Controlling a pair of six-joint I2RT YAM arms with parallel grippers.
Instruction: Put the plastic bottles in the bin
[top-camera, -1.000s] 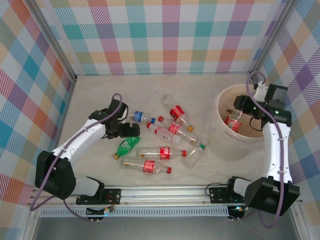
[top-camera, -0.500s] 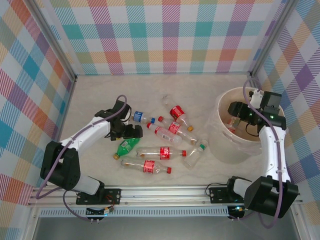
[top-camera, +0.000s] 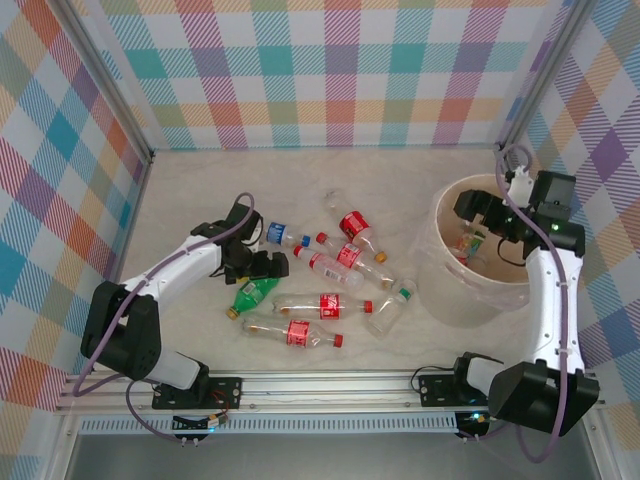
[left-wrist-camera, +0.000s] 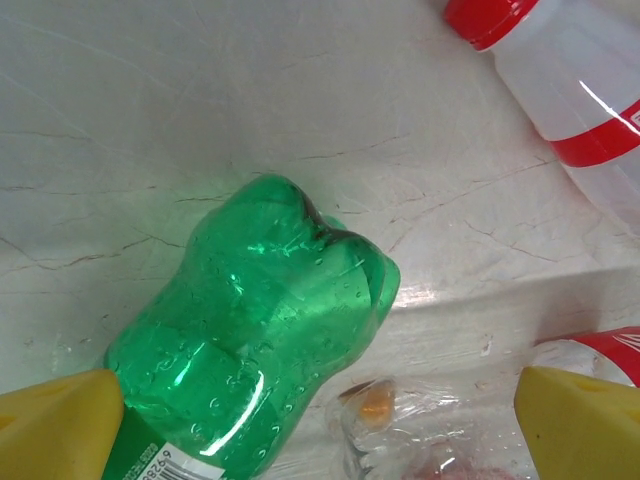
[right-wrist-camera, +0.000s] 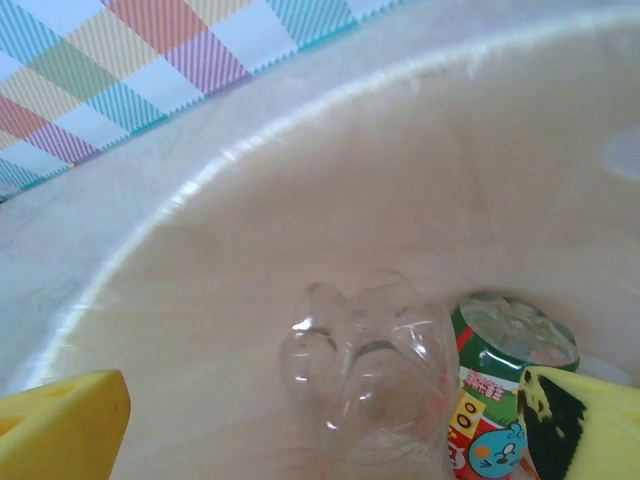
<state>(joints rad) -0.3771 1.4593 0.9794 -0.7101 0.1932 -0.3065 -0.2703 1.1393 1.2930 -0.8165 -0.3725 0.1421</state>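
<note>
Top external view: the green bottle (top-camera: 256, 290) lies on its side on the table (top-camera: 200, 180) at the left of the scattered red-labelled bottles (top-camera: 322, 304). Its long axis slants from an orange cap at the near left to its base at the far right. The left gripper (top-camera: 265, 264) hangs just beyond that base with its jaws spread wide. The left wrist view has the bottle's lobed base pointing up the picture. A white label strip at the lower edge carries small digits, too cropped to read.

The bin (top-camera: 455, 300) stands at the far right, close beside the pile. The right gripper (top-camera: 478, 212) hovers over its mouth, jaws wide apart and holding nothing. Inside, a clear bottle (right-wrist-camera: 365, 370) turns its base to the right wrist camera. Beside it lies another bottle (right-wrist-camera: 500, 400) with a green band and a cartoon label, its lettering cut off.
</note>
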